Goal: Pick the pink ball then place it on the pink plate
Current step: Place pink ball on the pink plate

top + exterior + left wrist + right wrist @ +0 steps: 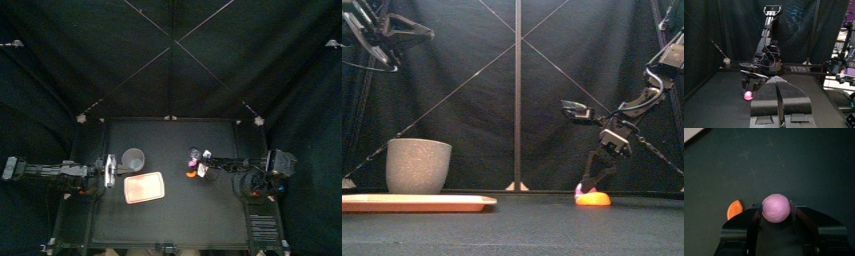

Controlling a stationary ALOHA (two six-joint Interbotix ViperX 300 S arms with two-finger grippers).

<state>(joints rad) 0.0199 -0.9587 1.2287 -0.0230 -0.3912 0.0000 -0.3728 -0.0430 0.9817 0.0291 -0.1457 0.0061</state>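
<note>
The pink ball (776, 207) sits between the two jaws of my right gripper (776, 216), which is shut on it. From the front the ball (581, 188) shows low, close to the table, under the right gripper (591, 180); whether it touches the surface I cannot tell. In the top view the ball (195, 155) is right of the table's middle. The pink plate (143, 187) lies flat left of the middle, also low at the left in the front view (416, 203). My left gripper (780, 102) rests shut at the table's left side (107, 172), beside the plate.
An orange toy (592, 199) lies on the table right beside the ball, and shows next to the right jaws (734, 209). A tall grey speckled cup (132, 157) stands just behind the plate, at the left from the front (418, 165).
</note>
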